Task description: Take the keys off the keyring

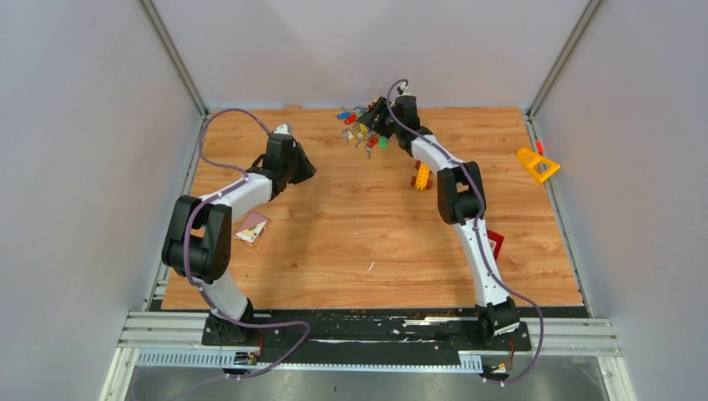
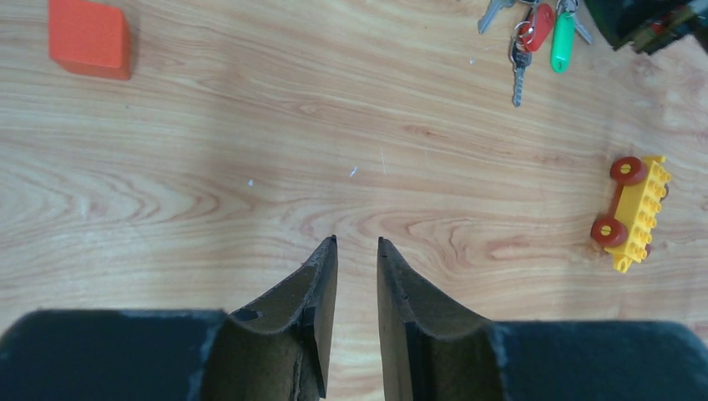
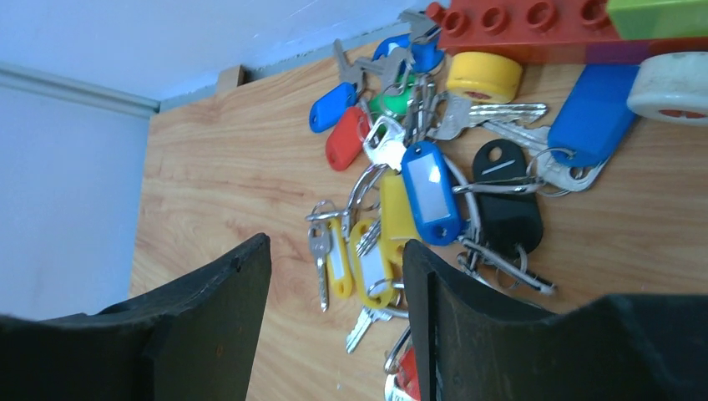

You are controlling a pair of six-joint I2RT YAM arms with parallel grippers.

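Note:
The keys [image 3: 401,200] lie in a heap on the wooden table at the far middle, with blue, red, yellow, green and black tags. The heap also shows in the top view [image 1: 361,125]. Silver arcs of the keyring [image 3: 357,185] show among the tags. My right gripper [image 3: 334,259] is open and empty, just over the near edge of the heap, with yellow-tagged keys between its fingers; in the top view [image 1: 373,117] it is beside the keys. My left gripper [image 2: 356,242] is empty with only a narrow gap between its fingers, over bare wood, far left of the keys [image 2: 538,29].
A red toy brick with a yellow wheel [image 3: 534,25] touches the heap's far side. A yellow toy car [image 1: 422,175] stands under the right arm. An orange block [image 2: 90,38], a pink card [image 1: 251,227], a yellow triangle [image 1: 537,164] and a red piece [image 1: 495,242] lie around. Walls enclose the table.

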